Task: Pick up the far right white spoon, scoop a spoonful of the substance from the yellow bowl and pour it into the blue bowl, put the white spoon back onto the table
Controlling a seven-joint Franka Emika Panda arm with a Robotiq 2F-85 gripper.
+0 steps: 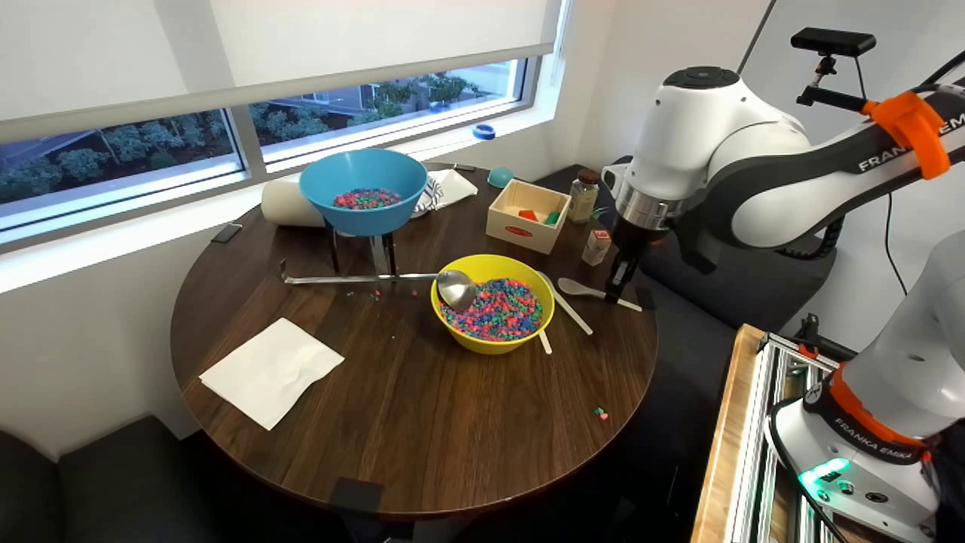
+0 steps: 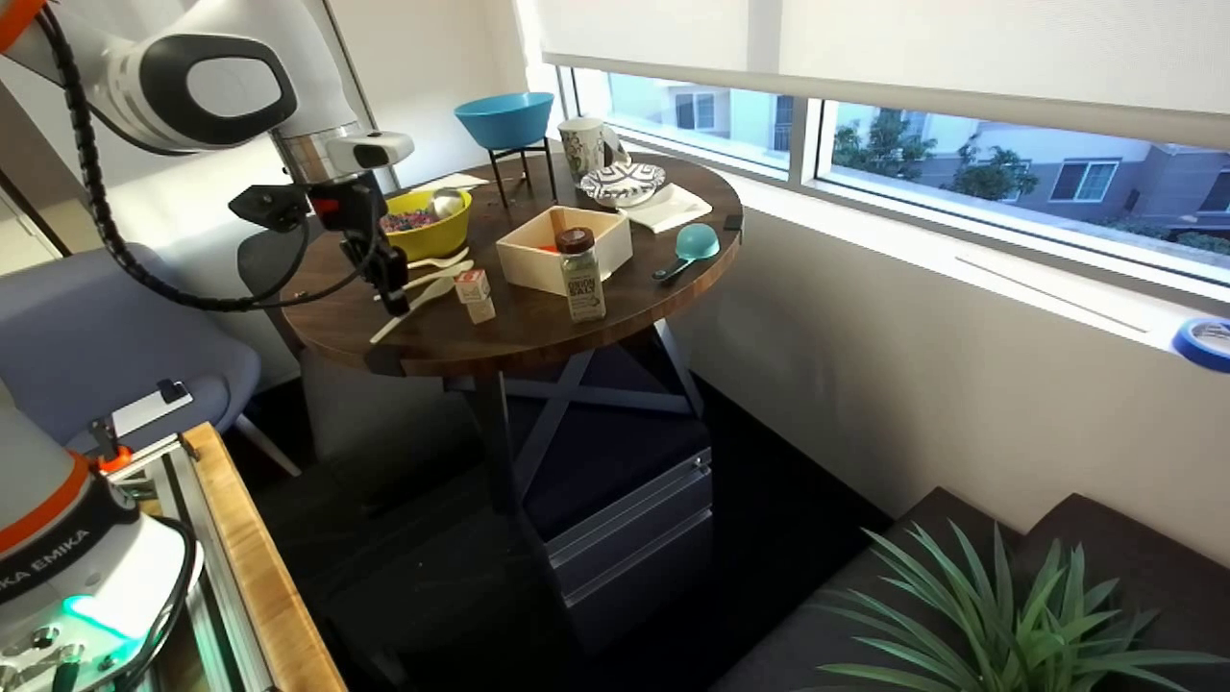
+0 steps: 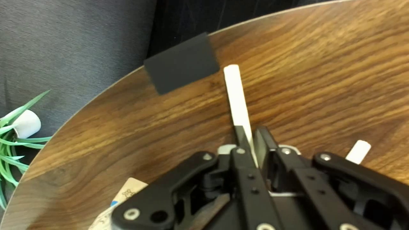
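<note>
The white spoon (image 1: 576, 287) lies flat on the dark round table (image 1: 422, 430) at its right side. It also shows in an exterior view (image 2: 430, 295). My gripper (image 1: 614, 292) is down at its handle, also in an exterior view (image 2: 395, 303). In the wrist view the fingers (image 3: 250, 130) are narrowly apart, with the handle (image 3: 236, 95) between them, close to one finger; a thin gap shows beside the other. The spoon's bowl end is hidden there. The yellow bowl (image 1: 488, 346) holds much multicoloured substance (image 1: 507, 309). The blue bowl (image 1: 366, 220) holds some (image 1: 367, 198).
Two other white utensils (image 1: 571, 311) (image 1: 545, 342) lie by the yellow bowl. A metal ladle (image 1: 456, 291) rests in it. The blue bowl stands on a black stand (image 1: 390, 255). A small carton (image 1: 595, 247), spice jar (image 1: 583, 196) and wooden box (image 1: 519, 232) are near my gripper.
</note>
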